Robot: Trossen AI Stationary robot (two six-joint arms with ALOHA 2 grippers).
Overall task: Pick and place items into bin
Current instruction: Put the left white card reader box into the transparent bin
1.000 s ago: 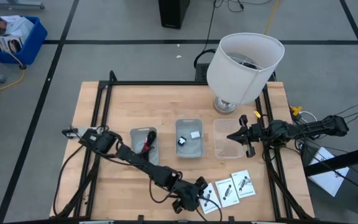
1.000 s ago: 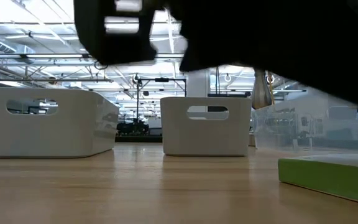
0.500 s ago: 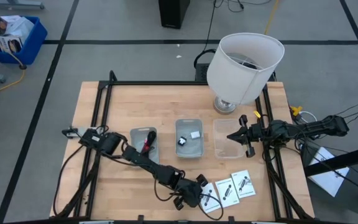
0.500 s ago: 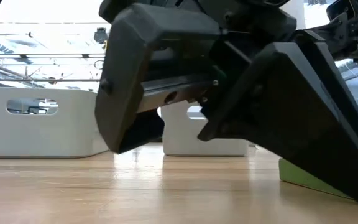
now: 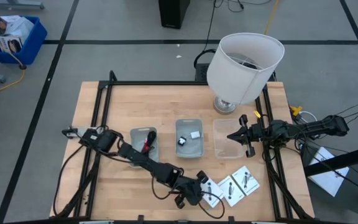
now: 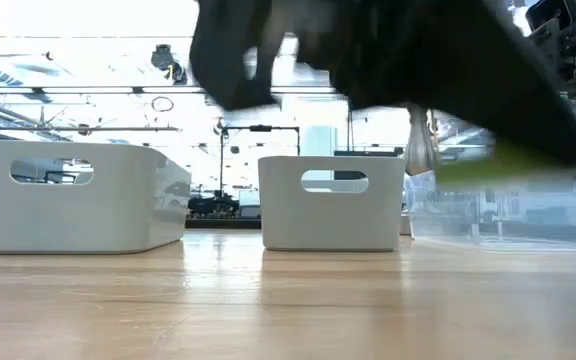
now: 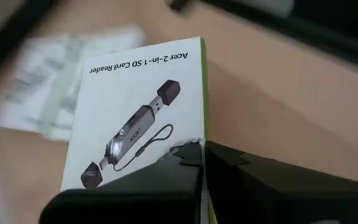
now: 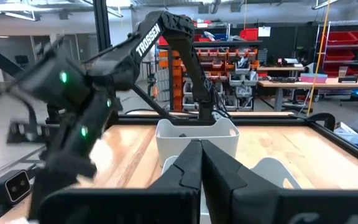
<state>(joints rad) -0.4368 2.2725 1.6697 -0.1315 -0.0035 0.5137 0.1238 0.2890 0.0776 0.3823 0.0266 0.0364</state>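
My left gripper (image 5: 199, 186) is near the table's front edge, shut on a white card (image 7: 138, 118) printed with an SD card reader, which has a green side. In the low view this card (image 6: 528, 158) is a green blur above the tabletop. Two more white cards (image 5: 232, 190) (image 5: 247, 180) lie flat to its right. A dark red cable (image 5: 146, 144) lies in the left grey bin (image 5: 135, 146). A tiny white block (image 5: 194, 134) and a tiny black block (image 5: 181, 140) lie in the middle grey bin (image 5: 189, 151). My right gripper (image 5: 240, 137) waits shut over the clear bin (image 5: 224, 148). My left gripper holds the card at its near end, beside the green long side (image 7: 205, 118). The fingers (image 7: 179, 163) slant down from the table's left, and they cover the place of contact. The card is lifted clear of the table, its printed face up.
A big white lampshade (image 5: 244, 65) on its base stands at the table's far right, behind the clear bin. The three bins stand in a row across the middle. Bare wood lies at the front left (image 5: 110, 193).
My left gripper has shut on the nearest card and moved a little toward the far edge. The card has come up off the table. The two cards beside it have shifted slightly to the right and turned.
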